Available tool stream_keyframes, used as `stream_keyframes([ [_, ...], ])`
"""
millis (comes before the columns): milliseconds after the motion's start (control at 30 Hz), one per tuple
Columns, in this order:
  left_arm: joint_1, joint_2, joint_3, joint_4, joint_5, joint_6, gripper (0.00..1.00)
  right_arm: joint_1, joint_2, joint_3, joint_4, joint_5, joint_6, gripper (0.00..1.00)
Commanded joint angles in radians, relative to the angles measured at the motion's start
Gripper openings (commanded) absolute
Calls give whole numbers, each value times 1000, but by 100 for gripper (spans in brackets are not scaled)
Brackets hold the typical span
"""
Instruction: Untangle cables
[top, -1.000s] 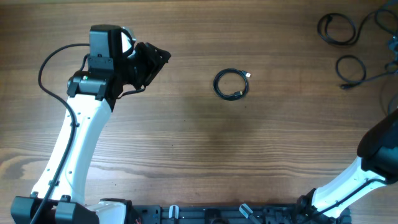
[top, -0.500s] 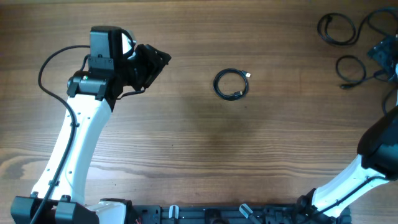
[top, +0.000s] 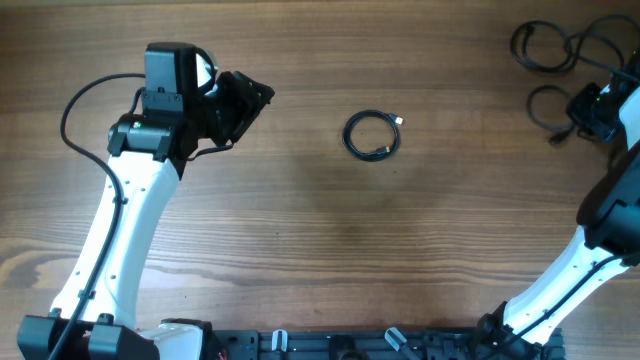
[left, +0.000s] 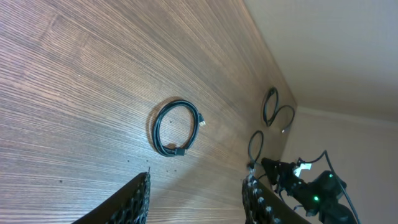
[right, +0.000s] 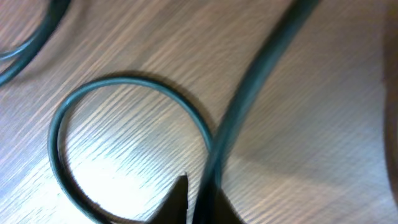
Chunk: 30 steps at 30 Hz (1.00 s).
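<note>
Your left gripper (left: 196, 182) hangs over the table (top: 320, 250) at about 10 o'clock in the overhead view. Its two fingers stand apart, roughly half spread. Nothing lies between them and they touch nothing.

From that gripper, look toward 3 o'clock. One coiled cable (top: 348, 137) lies flat by itself near the middle of the table, wound into a small neat ring, with a pale plug end at the ring's 1 o'clock edge. It is well apart from both of your grippers. In the left wrist view, the same ring sits on bare wood beyond the open fingertips.

The tangled cables (top: 545, 70) are up in the 2 o'clock corner of the table, as several black loops that overlap or run into one another. One round loop sits at the far edge and a second lies just toward 6 o'clock from it.

Your right gripper (right: 198, 199) is down on that second loop, at its 3 o'clock side. Its fingers are pressed together. In the right wrist view, which is blurred, a thick strand runs straight down into the closed tips and looks pinched there. A thinner loop curves away across the wood toward 9 o'clock. You cannot tell from these views which of the cords that strand belongs to.
</note>
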<state>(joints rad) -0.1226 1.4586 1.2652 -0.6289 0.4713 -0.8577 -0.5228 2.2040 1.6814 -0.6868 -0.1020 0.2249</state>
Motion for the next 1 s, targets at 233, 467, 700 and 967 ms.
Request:
stream_keyframes([
  [233,-5,-1,6,3,-17,17,51,10,15,-6,-137,-292,-325,4],
  [467,-5,-1,6,3,-32,17,54,14,-18,42,-91,-267,-150,72],
  [700,-5,-1,6,3,-40,17,55,-13,-171,251,-119,-19,-14,100],
  [967,-5,-1,6,3,-39,17,56,-211,-108,241,-251,278,104,100],
])
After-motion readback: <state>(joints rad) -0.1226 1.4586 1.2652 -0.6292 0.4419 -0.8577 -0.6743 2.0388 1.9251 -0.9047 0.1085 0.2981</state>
